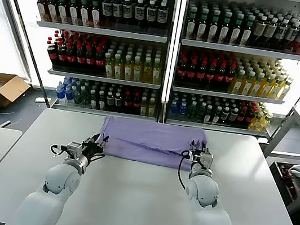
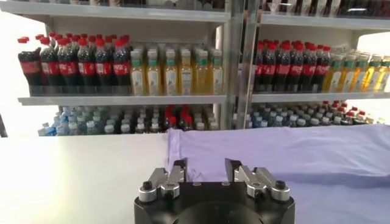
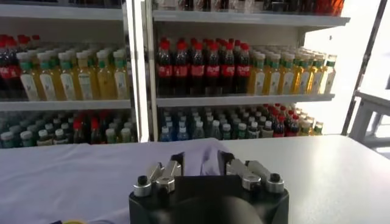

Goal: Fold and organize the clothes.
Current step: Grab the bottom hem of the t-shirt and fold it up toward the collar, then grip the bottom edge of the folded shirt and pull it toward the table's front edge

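Folded lavender T-shirt (image 1: 151, 141) on white table (image 1: 141, 202), left end effector (image 1: 99, 144) and right end effector (image 1: 201, 153) at its near corners.

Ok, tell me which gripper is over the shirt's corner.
The right gripper: it sits over the lavender T-shirt's near right corner, while the left gripper is at its left edge.

Lavender T-shirt (image 1: 154, 141), plain side up, folded into a flat wide band, at table's far middle
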Controlling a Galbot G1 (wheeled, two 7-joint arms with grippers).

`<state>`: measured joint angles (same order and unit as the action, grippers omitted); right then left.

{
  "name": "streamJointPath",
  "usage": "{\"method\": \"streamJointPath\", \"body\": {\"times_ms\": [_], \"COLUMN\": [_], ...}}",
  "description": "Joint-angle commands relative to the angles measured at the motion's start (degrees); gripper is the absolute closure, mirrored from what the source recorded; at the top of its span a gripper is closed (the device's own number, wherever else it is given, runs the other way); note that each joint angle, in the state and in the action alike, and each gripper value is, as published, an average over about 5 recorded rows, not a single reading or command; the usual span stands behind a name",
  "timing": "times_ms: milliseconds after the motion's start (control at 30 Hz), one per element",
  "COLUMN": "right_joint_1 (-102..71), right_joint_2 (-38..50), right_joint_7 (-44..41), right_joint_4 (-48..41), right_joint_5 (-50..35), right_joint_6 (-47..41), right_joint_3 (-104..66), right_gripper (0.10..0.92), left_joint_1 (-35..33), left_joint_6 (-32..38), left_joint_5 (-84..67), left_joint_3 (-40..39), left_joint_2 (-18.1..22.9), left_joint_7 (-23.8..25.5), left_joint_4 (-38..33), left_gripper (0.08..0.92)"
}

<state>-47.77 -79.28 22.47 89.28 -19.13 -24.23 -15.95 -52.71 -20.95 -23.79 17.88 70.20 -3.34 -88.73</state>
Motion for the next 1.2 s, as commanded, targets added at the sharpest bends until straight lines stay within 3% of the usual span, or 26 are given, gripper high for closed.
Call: {"method": "streamJointPath", "body": {"times_ms": [33,200,367,1200], "right_joint_1": [-2.6,-8.7,-13.9,-11.7], "right_joint_2": [0.3,1.8,2.8,2.7], "right_joint_7": [2.0,2.5,2.6,2.9], "right_joint_4": [5.3,9.9,13.5,7.0], "right_joint_5": [-1.9,-0.1,0.2,-0.5], "right_joint_6": [-1.3,-2.6,-4.0,-4.5], "right_joint_3": [-0.3,-1.6,-2.7,-3.8], "right_gripper": [0.370,0.237,0.204,0.203], "left_joint_1": [-3.7,-6.1,-7.2,-3.2], "left_joint_6": [-1.7,-2.6,-3.0,-4.2], "left_joint_5": [1.3,2.7,3.5,3.6], "left_joint_3": [0.9,1.2,1.2,0.0], "left_joint_2": [-0.4,-0.1,0.0,-0.9], "left_joint_7": [-0.3,-0.3,-0.4,-0.7], "left_joint_4": [-5.0,-8.3,-9.5,-2.8], "left_gripper": [0.453,0.314,0.195,0.177]}}
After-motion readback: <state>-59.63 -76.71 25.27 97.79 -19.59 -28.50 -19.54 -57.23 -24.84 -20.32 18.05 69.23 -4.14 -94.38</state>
